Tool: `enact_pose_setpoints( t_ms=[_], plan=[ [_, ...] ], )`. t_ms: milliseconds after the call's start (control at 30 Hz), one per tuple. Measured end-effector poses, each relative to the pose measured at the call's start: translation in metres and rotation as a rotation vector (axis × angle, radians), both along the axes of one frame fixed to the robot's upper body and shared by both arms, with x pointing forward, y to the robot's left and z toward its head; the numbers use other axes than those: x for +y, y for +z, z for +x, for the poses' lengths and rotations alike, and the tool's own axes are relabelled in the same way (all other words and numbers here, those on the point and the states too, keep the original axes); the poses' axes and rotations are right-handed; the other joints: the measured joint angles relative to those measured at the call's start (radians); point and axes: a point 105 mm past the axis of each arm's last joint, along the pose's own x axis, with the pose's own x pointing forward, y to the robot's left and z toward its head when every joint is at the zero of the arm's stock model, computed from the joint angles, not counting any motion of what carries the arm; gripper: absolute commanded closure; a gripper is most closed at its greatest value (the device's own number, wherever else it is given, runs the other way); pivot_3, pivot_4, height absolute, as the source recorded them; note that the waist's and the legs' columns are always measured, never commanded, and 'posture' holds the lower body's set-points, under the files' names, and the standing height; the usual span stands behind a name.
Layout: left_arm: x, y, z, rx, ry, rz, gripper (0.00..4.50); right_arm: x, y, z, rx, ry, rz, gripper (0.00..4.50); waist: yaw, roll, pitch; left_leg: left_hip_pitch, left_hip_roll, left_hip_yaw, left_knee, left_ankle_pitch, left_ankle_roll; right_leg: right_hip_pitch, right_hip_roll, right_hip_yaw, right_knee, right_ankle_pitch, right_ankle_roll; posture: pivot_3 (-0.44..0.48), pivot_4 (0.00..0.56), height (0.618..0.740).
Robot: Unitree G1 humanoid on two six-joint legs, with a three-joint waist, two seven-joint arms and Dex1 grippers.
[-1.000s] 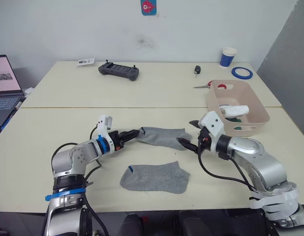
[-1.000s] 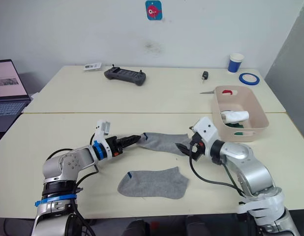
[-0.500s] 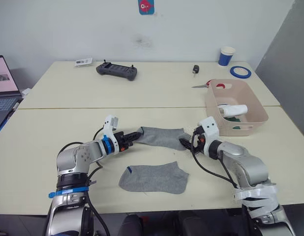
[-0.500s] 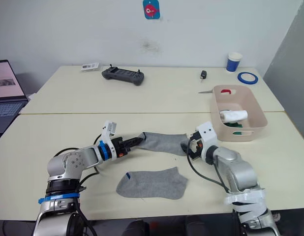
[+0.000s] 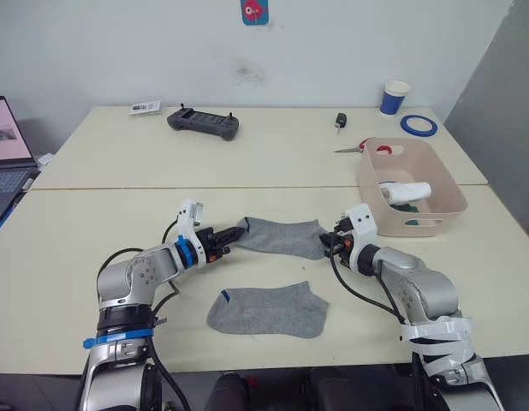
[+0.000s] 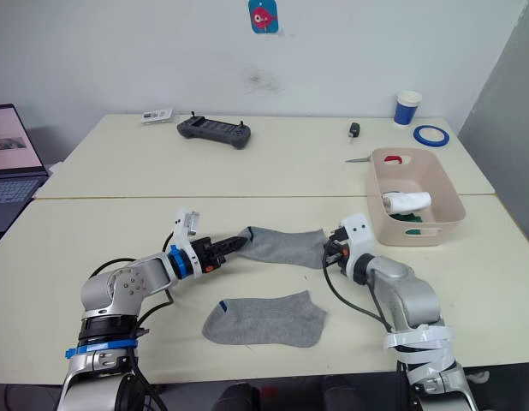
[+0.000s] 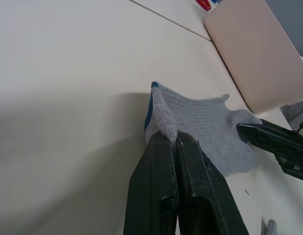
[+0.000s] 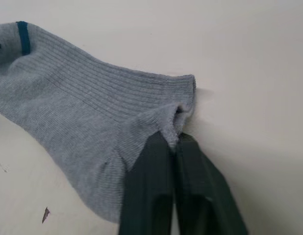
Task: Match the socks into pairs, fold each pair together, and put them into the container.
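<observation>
A grey sock (image 5: 282, 237) lies stretched between my two grippers on the near table. My left gripper (image 5: 239, 233) is shut on its toe end, where a blue mark shows beside the fingertips (image 7: 164, 137). My right gripper (image 5: 327, 244) is shut on the opposite end, pinching a fold of the fabric (image 8: 92, 112). A second grey sock (image 5: 269, 310) with a small blue toe mark lies flat nearer the front edge. The pale pink container (image 5: 453, 190) stands to the right, with a rolled white sock bundle (image 5: 408, 190) and dark green fabric (image 5: 410, 206) inside.
On the far table sit a black controller (image 5: 205, 123), a small dark object (image 5: 341, 121), scissors (image 5: 357, 149), a blue-white paper cup (image 5: 395, 97) and a blue tape roll (image 5: 419, 126). A laptop (image 5: 8, 163) stands at the far left.
My left gripper closed on the sock's toe end, then my right gripper moved onto the other end and closed on it. The second sock has not moved.
</observation>
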Motion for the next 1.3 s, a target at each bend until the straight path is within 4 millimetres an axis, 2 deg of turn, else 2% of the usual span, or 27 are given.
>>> enact_pose_setpoints(
  t_ms=[100,200,333,433,567,667,800,1067,1300],
  plan=[
    [0.001,0.005,0.0,-0.03,0.004,0.011,4.5,0.001,0.004,0.0,-0.013,0.001,0.026,4.48,0.0,0.0,0.0,0.0,0.0,0.0,0.0,0.0,0.0,0.0,0.0,0.0,0.0,0.0,0.0,0.0,0.15,0.74],
    [0.008,0.023,-0.008,-0.107,0.004,0.02,4.5,0.007,0.025,-0.009,-0.07,0.058,0.079,4.48,-0.004,0.0,0.0,-0.002,0.001,0.0,-0.001,0.0,0.0,-0.002,0.0,0.0,0.0,0.0,0.0,0.0,0.15,0.74],
    [0.017,0.059,-0.037,-0.185,-0.026,-0.027,4.5,0.021,0.058,-0.05,-0.119,0.251,0.17,4.48,-0.006,0.0,0.0,-0.002,0.001,-0.001,-0.002,0.0,0.0,-0.002,0.0,0.0,0.0,-0.001,0.002,0.0,0.15,0.74],
    [0.024,0.068,-0.059,-0.175,-0.04,-0.041,4.5,0.019,0.07,-0.071,-0.117,0.311,0.197,4.48,-0.007,0.0,0.0,-0.001,0.001,-0.001,-0.002,0.0,0.0,-0.001,-0.001,0.0,-0.001,-0.002,0.002,0.0,0.15,0.74],
    [0.031,0.055,-0.096,-0.077,-0.036,-0.075,4.5,0.008,0.063,-0.098,-0.048,0.326,0.192,4.48,-0.008,0.0,0.0,-0.001,0.001,-0.001,-0.002,-0.001,0.0,0.0,-0.002,0.001,-0.003,-0.003,0.001,0.0,0.15,0.74],
    [0.031,0.031,-0.13,0.034,-0.022,-0.075,4.5,0.005,0.047,-0.12,0.041,0.349,0.174,4.48,-0.012,0.0,0.0,0.0,0.001,-0.001,-0.002,-0.001,0.0,0.001,-0.003,0.002,-0.004,-0.003,0.001,0.0,0.15,0.74],
    [0.033,0.005,-0.151,0.122,0.04,-0.03,4.5,-0.001,0.026,-0.133,0.111,0.369,0.055,4.48,-0.015,0.0,0.0,0.001,0.0,-0.001,-0.001,0.0,-0.001,0.001,-0.005,0.003,-0.005,-0.005,-0.008,0.0,0.15,0.74],
    [0.026,-0.033,-0.159,0.143,0.095,0.076,4.5,0.008,-0.005,-0.138,0.116,0.412,-0.048,4.48,-0.015,-0.002,-0.001,0.0,-0.002,0.002,-0.002,-0.002,-0.003,0.001,-0.012,0.002,-0.016,-0.004,-0.007,0.0,0.15,0.74],
    [0.024,-0.038,-0.158,0.094,0.132,0.102,4.5,0.007,-0.011,-0.128,0.069,0.386,-0.076,4.48,-0.012,-0.002,-0.001,-0.003,-0.003,0.002,-0.004,-0.003,-0.003,0.001,-0.01,0.002,-0.016,-0.005,-0.004,0.0,0.15,0.74]
  ],
)
